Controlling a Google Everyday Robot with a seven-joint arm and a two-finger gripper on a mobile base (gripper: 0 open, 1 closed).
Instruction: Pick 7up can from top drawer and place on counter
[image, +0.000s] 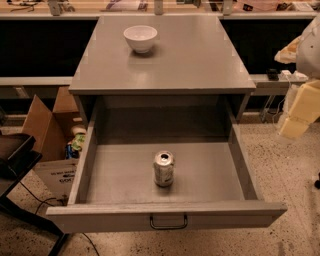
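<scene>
The 7up can (163, 169) stands upright inside the open top drawer (120, 175), near the middle of its grey floor, shiny top facing up. The drawer is pulled fully out, with its front panel and dark handle (168, 222) nearest the camera. The counter (190, 60) is the flat grey top of the cabinet above and behind the drawer. My gripper (299, 114) hangs at the right edge of the view, pale yellow, well to the right of the drawer and above the floor, apart from the can and holding nothing that I can see.
A white bowl (140, 38) sits on the far part of the counter. An open cardboard box (52, 135) with items stands left of the cabinet. A dark stand (15, 155) is at the left edge. Speckled floor lies to the right.
</scene>
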